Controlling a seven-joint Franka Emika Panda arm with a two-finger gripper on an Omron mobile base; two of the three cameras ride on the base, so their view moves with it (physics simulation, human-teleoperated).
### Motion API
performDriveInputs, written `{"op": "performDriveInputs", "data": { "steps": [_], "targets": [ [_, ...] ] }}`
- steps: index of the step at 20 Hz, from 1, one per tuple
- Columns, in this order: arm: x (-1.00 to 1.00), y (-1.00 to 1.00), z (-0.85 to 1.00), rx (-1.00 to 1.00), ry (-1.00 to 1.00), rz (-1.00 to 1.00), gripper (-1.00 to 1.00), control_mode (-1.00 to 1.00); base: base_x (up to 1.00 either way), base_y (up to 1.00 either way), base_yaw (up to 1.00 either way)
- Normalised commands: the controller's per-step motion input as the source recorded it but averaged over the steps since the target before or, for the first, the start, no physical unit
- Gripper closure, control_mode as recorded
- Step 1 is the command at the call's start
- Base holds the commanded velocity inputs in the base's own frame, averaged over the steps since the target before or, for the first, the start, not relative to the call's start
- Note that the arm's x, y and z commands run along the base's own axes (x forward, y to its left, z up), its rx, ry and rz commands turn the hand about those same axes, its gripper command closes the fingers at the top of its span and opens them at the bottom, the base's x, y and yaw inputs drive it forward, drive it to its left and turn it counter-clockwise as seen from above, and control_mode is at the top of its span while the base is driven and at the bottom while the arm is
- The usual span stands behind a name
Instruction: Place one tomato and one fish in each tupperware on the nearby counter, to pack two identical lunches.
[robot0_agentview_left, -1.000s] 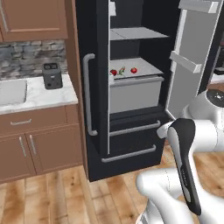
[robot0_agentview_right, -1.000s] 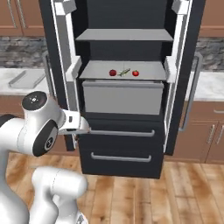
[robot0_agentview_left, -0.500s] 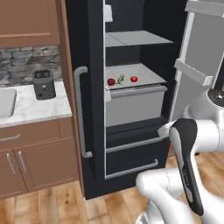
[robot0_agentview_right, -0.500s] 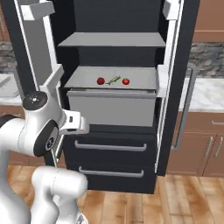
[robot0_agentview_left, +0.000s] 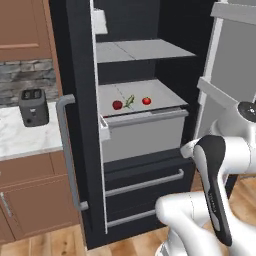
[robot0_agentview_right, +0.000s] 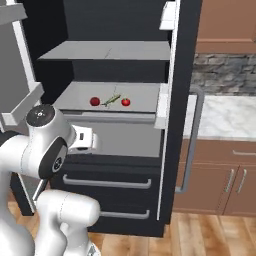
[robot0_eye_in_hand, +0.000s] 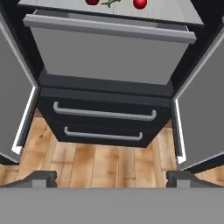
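- Fridge (robot0_agentview_left: 150, 195) open, both doors swung out; black body, grey shelves inside.
- Shelf (robot0_agentview_left: 160, 92) over the grey drawer (robot0_agentview_left: 145, 135) carries two tomatoes and a green fish.
- Left tomato (robot0_agentview_left: 117, 105) darker red, right tomato (robot0_agentview_left: 146, 101) brighter; both sit near the shelf's front edge, about mid-width.
- Fish (robot0_agentview_left: 130, 101) lies between them, slanted, close to the left tomato, apart from the right one. Contact with the left tomato too small to tell.
- Same trio in right base view: left tomato (robot0_agentview_right: 95, 101), fish (robot0_agentview_right: 112, 100), right tomato (robot0_agentview_right: 125, 102).
- Hand view catches them at the top edge: left tomato (robot0_eye_in_hand: 92, 1), fish (robot0_eye_in_hand: 109, 3), right tomato (robot0_eye_in_hand: 140, 3), all cut off by the frame.
- Pincer (robot0_eye_in_hand: 111, 178) spread about as wide as it goes, nothing between the tips, holding nothing. It sits above shelf height in front of the fridge, well short of the shelf, looking at the drawer front and the two lower drawers with bar handles above the wood floor.
- Bench (robot0_agentview_left: 20, 140) left of the fridge: marble top, toaster (robot0_agentview_left: 33, 107) near the back wall. More marble bench (robot0_agentview_right: 225, 117) on the fridge's other side in right base view.
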Motion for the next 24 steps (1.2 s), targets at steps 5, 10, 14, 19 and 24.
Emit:
{"op": "performDriveInputs", "data": {
  "steps": [5,10,14,19,24],
  "targets": [
    [0.0,0.0,0.0,0.0,0.0,0.0,-1.0,1.0,0.8,-0.01,0.0],
    [0.0,0.0,0.0,0.0,0.0,0.0,-1.0,1.0,0.73,-0.13,0.01],
    [0.0,0.0,0.0,0.0,0.0,0.0,-1.0,1.0,0.79,-0.06,0.05],
    [0.0,0.0,0.0,0.0,0.0,0.0,-1.0,1.0,0.58,-0.09,0.08],
    [0.07,0.0,-0.01,0.0,-0.01,0.0,-1.0,-1.0,0.22,-0.03,0.01]
  ]
}}
